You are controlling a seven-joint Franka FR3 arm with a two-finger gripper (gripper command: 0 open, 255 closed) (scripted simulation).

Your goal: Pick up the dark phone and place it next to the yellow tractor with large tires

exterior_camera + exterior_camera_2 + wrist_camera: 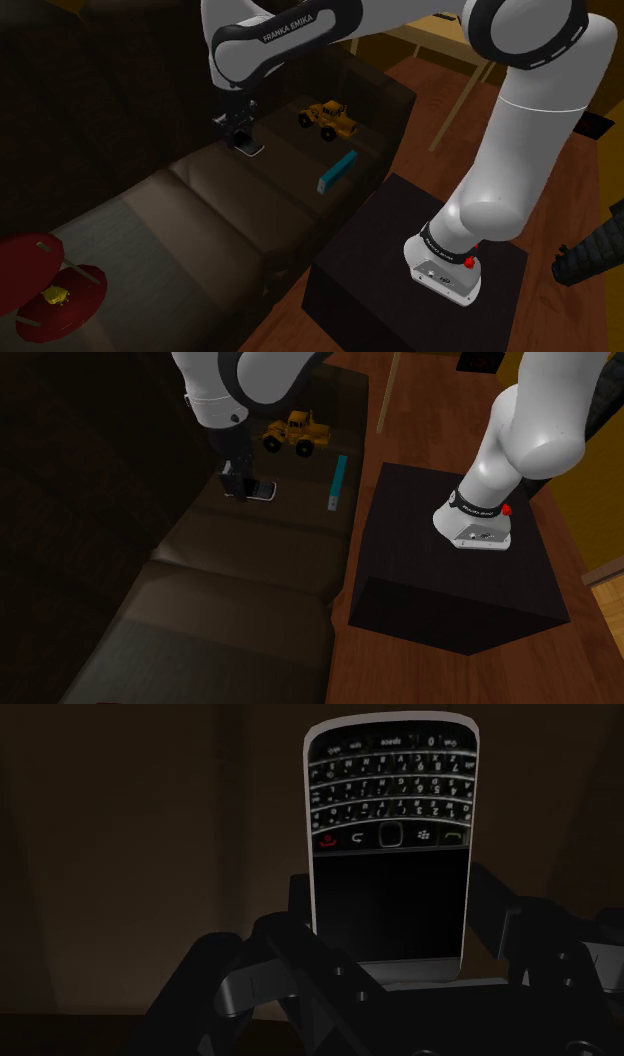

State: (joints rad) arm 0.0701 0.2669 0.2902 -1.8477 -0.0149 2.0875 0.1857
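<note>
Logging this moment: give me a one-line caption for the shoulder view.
Gripper at the dark phone on the brown sofa, yellow tractor and blue bar nearby on the seat.

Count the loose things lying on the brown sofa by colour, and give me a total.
Dark: 1, the phone
Yellow: 1, the tractor
Blue: 1, the long thin bar
Red: 1, the two-disc stand holding a small yellow thing
Total: 4

Seat cushion (292, 468) btw phone (262, 490) & yellow tractor (296, 432) is bare: free lane. Blue bar (337, 482) nr front edge, apart from both. Backrest (120, 472) walls one side; armrest (388, 95) just beyond tractor.
</note>
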